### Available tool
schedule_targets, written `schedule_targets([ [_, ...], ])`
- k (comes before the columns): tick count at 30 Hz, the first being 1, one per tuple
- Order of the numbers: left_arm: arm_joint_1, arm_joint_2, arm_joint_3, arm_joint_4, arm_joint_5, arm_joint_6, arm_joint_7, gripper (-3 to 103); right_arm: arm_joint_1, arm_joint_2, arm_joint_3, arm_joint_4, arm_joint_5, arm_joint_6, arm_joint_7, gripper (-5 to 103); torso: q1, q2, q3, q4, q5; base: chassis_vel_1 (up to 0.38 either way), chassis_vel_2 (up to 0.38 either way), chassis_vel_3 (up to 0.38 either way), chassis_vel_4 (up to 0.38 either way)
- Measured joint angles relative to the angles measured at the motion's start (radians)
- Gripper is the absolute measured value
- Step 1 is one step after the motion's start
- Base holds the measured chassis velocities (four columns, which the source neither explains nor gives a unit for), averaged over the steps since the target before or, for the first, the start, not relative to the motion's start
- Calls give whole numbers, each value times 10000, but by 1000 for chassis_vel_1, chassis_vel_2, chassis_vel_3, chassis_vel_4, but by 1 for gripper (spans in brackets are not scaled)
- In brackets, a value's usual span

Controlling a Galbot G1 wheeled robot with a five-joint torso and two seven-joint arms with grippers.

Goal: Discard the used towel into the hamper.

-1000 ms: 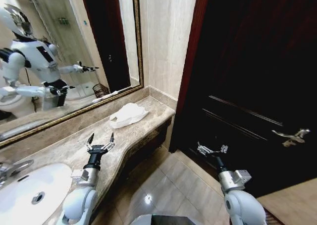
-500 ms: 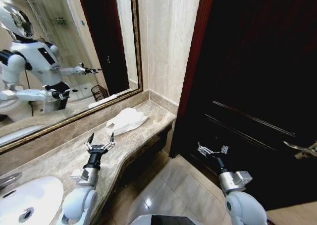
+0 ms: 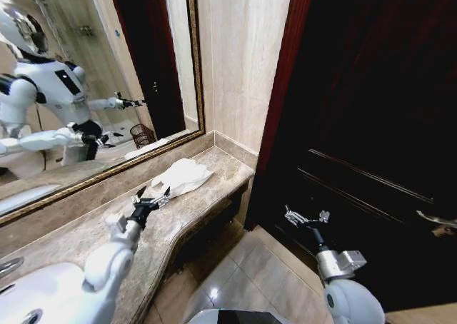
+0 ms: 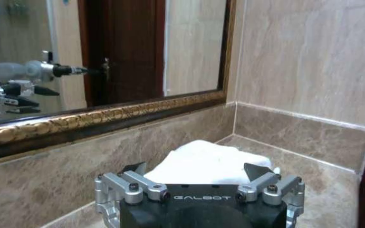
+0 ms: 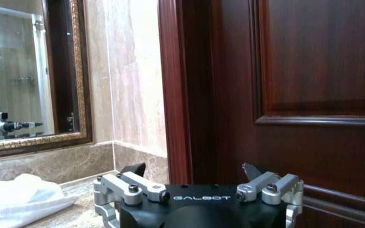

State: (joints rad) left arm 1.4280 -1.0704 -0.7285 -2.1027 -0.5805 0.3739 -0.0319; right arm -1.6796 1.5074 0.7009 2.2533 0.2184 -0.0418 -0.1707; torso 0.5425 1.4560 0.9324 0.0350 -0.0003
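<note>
The used towel (image 3: 184,175), white and crumpled, lies on the marble counter (image 3: 214,195) near its far end, below the mirror. My left gripper (image 3: 153,194) is stretched out low over the counter, open, just short of the towel's near edge. The left wrist view has the towel (image 4: 208,164) straight ahead of the open left gripper (image 4: 195,169), with nothing between the fingers. My right gripper (image 3: 305,217) hangs open over the floor in front of the dark door. The hamper (image 3: 144,134) appears as a reflection in the mirror, a small reddish-brown wire basket.
A large gold-framed mirror (image 3: 86,74) backs the counter and reflects the robot. A white sink (image 3: 43,295) is set into the counter's near end. A dark wooden door (image 3: 371,124) with a metal handle (image 3: 435,220) fills the right side. Tiled floor (image 3: 243,267) lies below.
My left arm has reached forward along the counter, bringing its open gripper up to the towel. The camera has shifted a little. The right arm stays where it was.
</note>
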Motion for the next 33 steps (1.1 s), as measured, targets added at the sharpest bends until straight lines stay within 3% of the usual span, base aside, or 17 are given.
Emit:
schedule_targets([
  [4,-652,562,48,456,-334,876,220,100,-4,-23,0,-121,-8,123,55,100,4,-1,1,1,-1,0,0,0,0],
  [5,-1023,950,48,746,-427,1275,702,100,-1,-67,12,-185,-15,162,80,100,4,-1,1,1,-1,0,0,0,0],
  [6,-1023,950,48,746,-427,1275,702,100,-1,-67,12,-185,-15,162,80,100,4,-1,1,1,-1,0,0,0,0],
  [8,-1558,1424,180,1180,-546,1610,1272,100,39,-105,49,-274,-17,207,167,100,4,-1,1,2,5,0,0,0,0],
  [12,-2637,1959,733,2012,-1142,2024,1574,100,129,-163,96,-394,-17,227,251,100,4,-1,1,3,2,0,0,0,0],
  [16,-4160,2355,1948,3274,-1563,2203,1866,100,252,-204,130,-532,-31,229,338,100,4,-1,2,0,2,0,0,0,0],
  [25,-6326,2096,3837,5174,-1655,2515,2074,100,615,-251,205,-778,-123,79,685,100,5,-1,2,3,3,0,0,0,0],
  [33,-7574,1477,4729,6233,-1463,3073,1851,100,732,-364,339,-914,-130,-21,884,100,6,-1,2,-1,5,0,0,0,0],
])
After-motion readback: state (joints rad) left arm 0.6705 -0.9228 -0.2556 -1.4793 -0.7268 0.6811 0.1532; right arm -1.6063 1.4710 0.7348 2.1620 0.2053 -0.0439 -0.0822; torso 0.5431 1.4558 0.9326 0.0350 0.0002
